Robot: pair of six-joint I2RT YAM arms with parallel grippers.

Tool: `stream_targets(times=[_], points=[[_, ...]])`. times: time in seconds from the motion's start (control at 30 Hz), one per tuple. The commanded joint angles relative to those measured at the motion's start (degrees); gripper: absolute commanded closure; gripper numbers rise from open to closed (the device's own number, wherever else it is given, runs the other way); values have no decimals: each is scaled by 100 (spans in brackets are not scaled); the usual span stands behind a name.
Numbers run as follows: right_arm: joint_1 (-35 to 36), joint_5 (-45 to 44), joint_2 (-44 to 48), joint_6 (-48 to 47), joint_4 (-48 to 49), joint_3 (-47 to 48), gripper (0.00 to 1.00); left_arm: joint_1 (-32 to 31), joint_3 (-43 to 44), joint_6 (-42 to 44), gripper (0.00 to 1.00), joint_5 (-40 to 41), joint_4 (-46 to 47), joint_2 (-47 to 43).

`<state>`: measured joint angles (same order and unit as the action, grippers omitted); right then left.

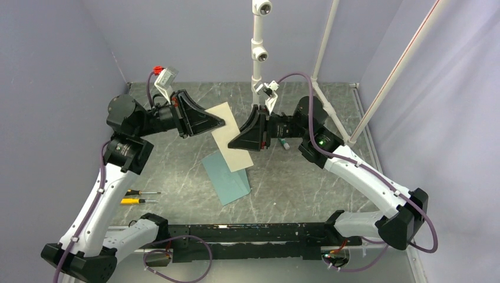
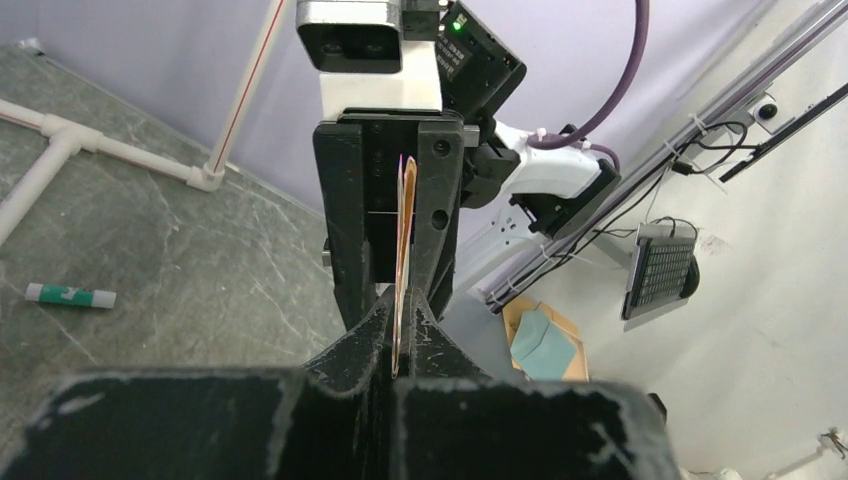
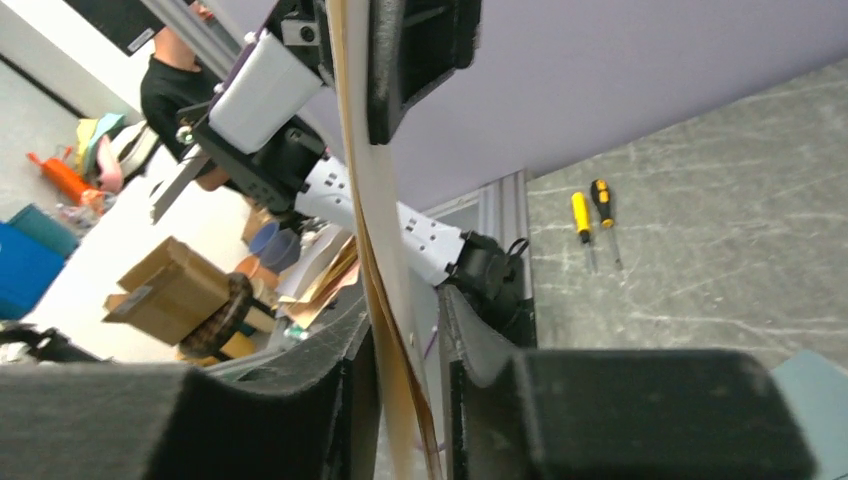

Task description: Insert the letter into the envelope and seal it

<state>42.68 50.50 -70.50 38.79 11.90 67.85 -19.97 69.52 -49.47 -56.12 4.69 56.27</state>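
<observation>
The letter (image 1: 227, 134), a cream sheet, hangs in the air between my two grippers. My left gripper (image 1: 221, 122) is shut on its upper left edge. In the left wrist view the letter (image 2: 404, 230) shows edge on, pinched at my gripper (image 2: 402, 305). My right gripper (image 1: 234, 144) has its jaws on either side of the letter's right edge. In the right wrist view the letter (image 3: 375, 200) lies against one finger of my gripper (image 3: 405, 310), with a gap to the other. The teal envelope (image 1: 227, 177) lies flat on the table below; a corner shows in the right wrist view (image 3: 815, 400).
Two screwdrivers (image 1: 141, 197) lie at the left of the table and also show in the right wrist view (image 3: 590, 212). A glue stick (image 1: 285, 143) lies under my right arm, also seen in the left wrist view (image 2: 70, 295). A white pipe frame (image 1: 257, 59) stands at the back.
</observation>
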Motion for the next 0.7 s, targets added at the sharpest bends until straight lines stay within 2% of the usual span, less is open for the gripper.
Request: stream_targets(times=[0.0,0.1,0.2,0.3,0.5,0.6,0.63,0.67], points=[[-22,341,-19,-90,-16,304,77,-7,285,449,97,-412,-166,93],[-22,262,-36,-75,-6,288,78,-7,324,610,98,-400,-347,104],[-23,267,-14,6,176,221,63,-7,378,776,98,-400,-530,91],[-31,291,-10,92,301,210,61,-7,416,889,97,-408,-698,71],[-31,196,-97,266,423,186,82,-7,370,843,98,-488,-632,27],[-31,-37,-107,273,381,130,100,-7,380,1027,97,-473,-858,-29],[-31,-194,-117,221,264,116,100,-7,403,1138,93,-396,-1040,-56],[-31,-382,-131,131,82,107,100,-7,430,1284,80,-230,-1287,-86]])
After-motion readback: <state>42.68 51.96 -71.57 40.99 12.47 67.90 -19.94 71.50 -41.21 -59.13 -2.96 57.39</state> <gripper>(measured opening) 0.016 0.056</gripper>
